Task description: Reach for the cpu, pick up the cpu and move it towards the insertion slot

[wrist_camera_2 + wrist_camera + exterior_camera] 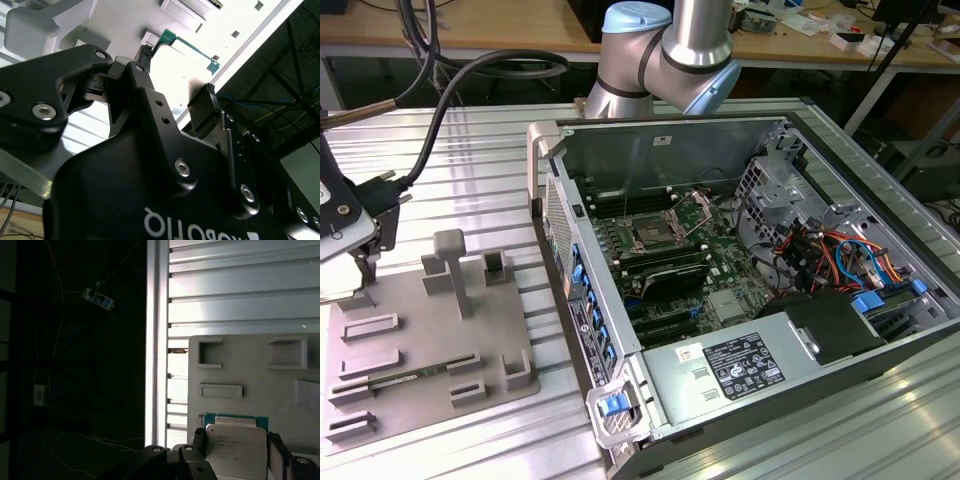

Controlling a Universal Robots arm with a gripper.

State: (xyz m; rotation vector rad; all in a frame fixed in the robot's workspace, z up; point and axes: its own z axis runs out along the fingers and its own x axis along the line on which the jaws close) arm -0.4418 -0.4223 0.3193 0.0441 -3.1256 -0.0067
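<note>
The gripper's [238,442] fingers [199,439] are closed on the cpu, holding it in the air; the cpu's printing is unreadable.

cpu [236,450] partly beyond the frame

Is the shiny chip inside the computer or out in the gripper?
Out. In the first wrist view the cpu is held between the gripper's fingers, outside the open computer case.
</note>
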